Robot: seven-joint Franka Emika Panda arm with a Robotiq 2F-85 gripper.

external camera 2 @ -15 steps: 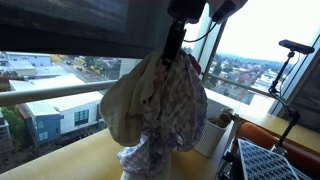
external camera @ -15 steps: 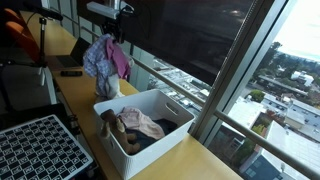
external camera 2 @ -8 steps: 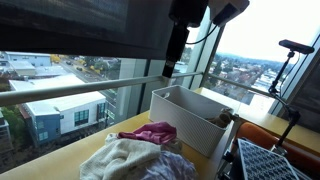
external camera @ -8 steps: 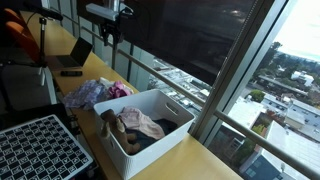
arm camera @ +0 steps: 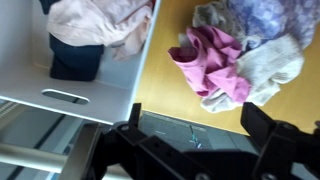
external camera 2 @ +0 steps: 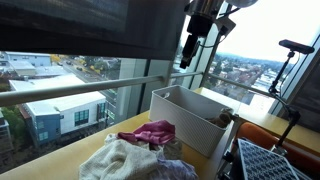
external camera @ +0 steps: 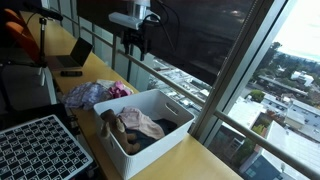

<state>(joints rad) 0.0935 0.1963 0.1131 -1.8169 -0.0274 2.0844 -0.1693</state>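
Note:
My gripper [external camera: 135, 45] hangs high in the air, open and empty, above the gap between a clothes pile and a white bin. In the wrist view the gripper [arm camera: 195, 130] shows two wide-apart black fingers [arm camera: 262, 125] with nothing between them. The pile [external camera: 95, 93] of pink, purple-patterned and cream garments lies on the wooden table beside the bin; it also shows in another exterior view as the pile [external camera 2: 140, 155] and from the wrist as the pile [arm camera: 235, 50]. The white bin [external camera: 152, 146] holds beige and dark clothes [external camera: 135, 125].
A black-and-white checkered board [external camera: 40, 145] sits near the table's front corner. A laptop [external camera: 75, 60] stands farther back. A window rail [external camera 2: 70, 92] and glass run along the table's edge. A camera stand [external camera 2: 292, 60] rises at one side.
The bundle of clothes that hung from my shut gripper has dropped onto the table beside the bin. The gripper opened wide and moved sideways toward the bin.

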